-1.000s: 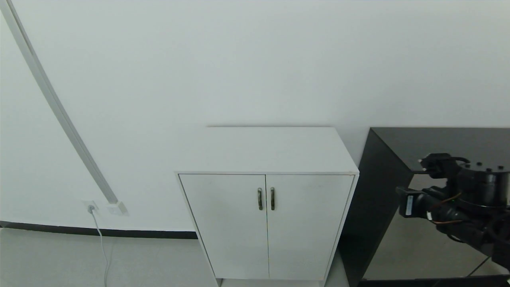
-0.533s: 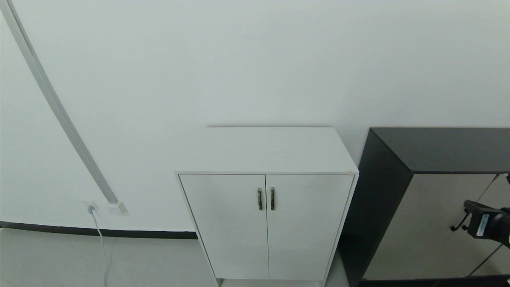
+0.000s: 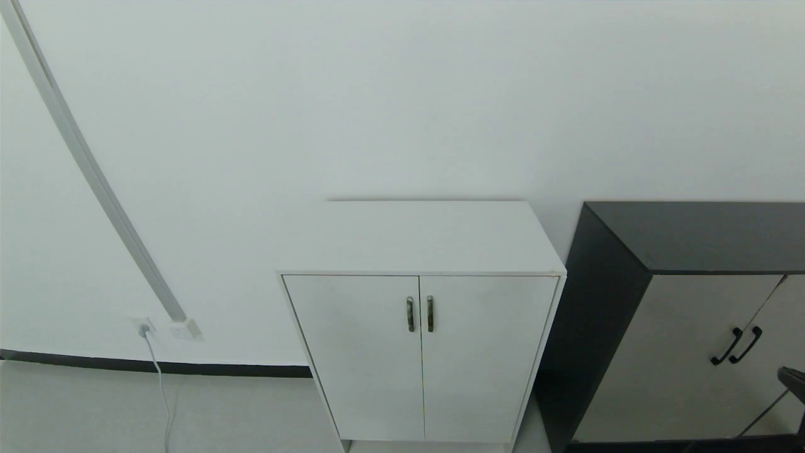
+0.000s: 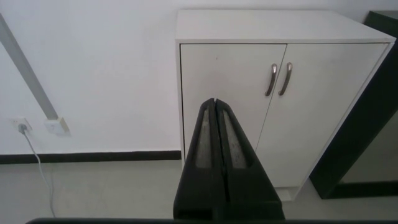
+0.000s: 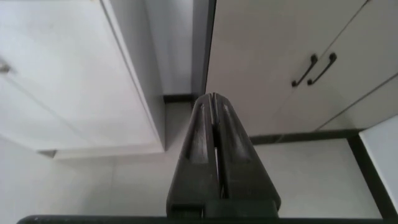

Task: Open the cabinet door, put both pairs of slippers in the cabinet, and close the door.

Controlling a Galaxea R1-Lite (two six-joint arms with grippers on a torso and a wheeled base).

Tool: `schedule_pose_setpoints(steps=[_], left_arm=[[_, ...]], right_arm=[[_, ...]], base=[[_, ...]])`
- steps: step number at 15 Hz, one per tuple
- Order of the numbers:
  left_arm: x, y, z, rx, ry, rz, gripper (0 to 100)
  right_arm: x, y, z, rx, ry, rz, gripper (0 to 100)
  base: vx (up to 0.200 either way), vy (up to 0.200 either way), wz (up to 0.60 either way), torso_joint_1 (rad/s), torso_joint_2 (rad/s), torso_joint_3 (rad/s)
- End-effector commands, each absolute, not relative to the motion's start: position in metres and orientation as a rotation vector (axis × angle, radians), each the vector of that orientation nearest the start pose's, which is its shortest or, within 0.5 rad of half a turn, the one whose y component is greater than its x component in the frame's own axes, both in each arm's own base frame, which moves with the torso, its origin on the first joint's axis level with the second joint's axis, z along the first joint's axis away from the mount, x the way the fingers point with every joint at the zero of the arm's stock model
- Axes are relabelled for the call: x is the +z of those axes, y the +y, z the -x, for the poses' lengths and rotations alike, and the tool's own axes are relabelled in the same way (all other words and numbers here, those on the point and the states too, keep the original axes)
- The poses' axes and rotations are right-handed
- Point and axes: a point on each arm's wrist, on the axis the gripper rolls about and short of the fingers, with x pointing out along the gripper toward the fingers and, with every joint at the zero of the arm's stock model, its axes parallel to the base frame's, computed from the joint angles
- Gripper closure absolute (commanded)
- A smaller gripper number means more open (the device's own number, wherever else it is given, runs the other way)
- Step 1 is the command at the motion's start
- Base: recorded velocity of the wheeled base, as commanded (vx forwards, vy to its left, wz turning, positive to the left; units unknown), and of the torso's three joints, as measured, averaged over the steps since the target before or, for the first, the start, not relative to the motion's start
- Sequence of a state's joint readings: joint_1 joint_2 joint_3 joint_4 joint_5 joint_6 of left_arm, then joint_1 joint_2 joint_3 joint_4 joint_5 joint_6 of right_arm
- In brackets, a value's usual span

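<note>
- The white cabinet (image 3: 421, 352) stands shut against the wall, its two handles (image 3: 410, 314) close together at the seam.
- The left gripper (image 4: 215, 104) faces it from well off, fingers clenched, empty; the right gripper (image 5: 213, 98) likewise, near the black cabinet (image 3: 604, 314).
- Risk: clenched fingers would bump a handle, and such close handles invite snagging both.

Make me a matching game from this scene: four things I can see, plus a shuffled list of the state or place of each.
Things:
1. white cabinet
2. black cabinet
3. wall socket
4. left gripper

Descriptions:
A. has a cable plugged in
B. shut, holding nothing
C. closed, silver handles side by side
D. stands to the robot's right of the white one, black handles

Pairs: 1-C, 2-D, 3-A, 4-B.
</note>
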State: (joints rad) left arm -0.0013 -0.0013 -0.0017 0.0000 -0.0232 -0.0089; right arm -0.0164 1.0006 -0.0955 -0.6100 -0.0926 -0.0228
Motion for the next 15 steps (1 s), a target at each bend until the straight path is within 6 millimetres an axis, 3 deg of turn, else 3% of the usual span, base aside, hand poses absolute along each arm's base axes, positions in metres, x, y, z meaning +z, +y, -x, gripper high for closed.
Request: schedule_pose_setpoints(steps=[1,6,15], left_arm=[[0.076,0.0,0.023,-0.025,-0.001,0.009,100],[0.076,-0.001,0.023,-0.026,-0.001,0.009,100],[0.076,-0.001,0.023,-0.026,-0.001,0.009,100]], right_arm=[[0.145,-0.002,-0.066,-0.066,0.216,0.032,100],[0.134,0.001,-0.029,0.036,0.279,0.019,100],[0.084,0.003,-0.018,0.122,0.434,0.01,100]], base=[[0.0,0.0,0.0,0.0,0.0,0.0],[0.0,0.0,0.0,0.0,0.0,0.0],[0.0,0.0,0.0,0.0,0.0,0.0]])
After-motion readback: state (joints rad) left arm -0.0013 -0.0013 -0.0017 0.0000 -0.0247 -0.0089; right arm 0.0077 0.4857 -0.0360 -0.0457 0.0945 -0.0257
